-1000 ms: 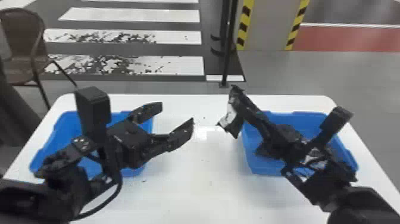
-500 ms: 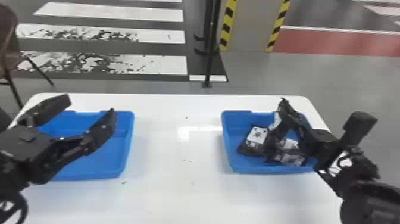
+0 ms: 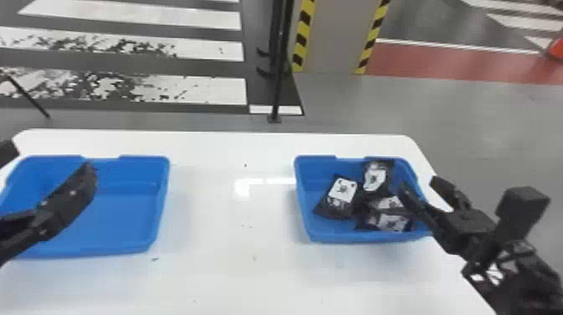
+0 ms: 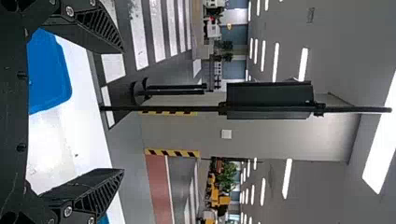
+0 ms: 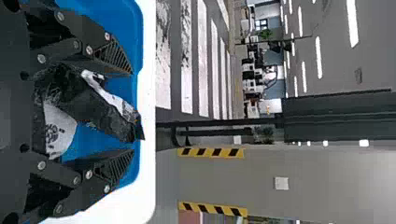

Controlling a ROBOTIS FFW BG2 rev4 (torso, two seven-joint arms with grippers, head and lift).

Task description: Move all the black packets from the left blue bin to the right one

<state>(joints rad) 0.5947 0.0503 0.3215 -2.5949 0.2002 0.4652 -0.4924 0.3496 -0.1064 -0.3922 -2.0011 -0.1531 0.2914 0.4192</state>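
Fingers apart, the right gripper [image 5: 132, 112] has just released its packet [image 5: 100, 109] among the other black packets [image 3: 341, 194] in the right blue bin [image 3: 302, 203]; the left gripper [image 4: 123, 111] is also spread, and the transfer looks complete.

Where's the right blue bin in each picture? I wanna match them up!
Head view: the right blue bin sits toward the table's right end, with black packets inside.
Left wrist view: a tiny blue bit, likely it, peeks out beside one finger of the left gripper.
Right wrist view: behind the open right gripper.
Shared landmark: the pillar with yellow-and-black striped edges.
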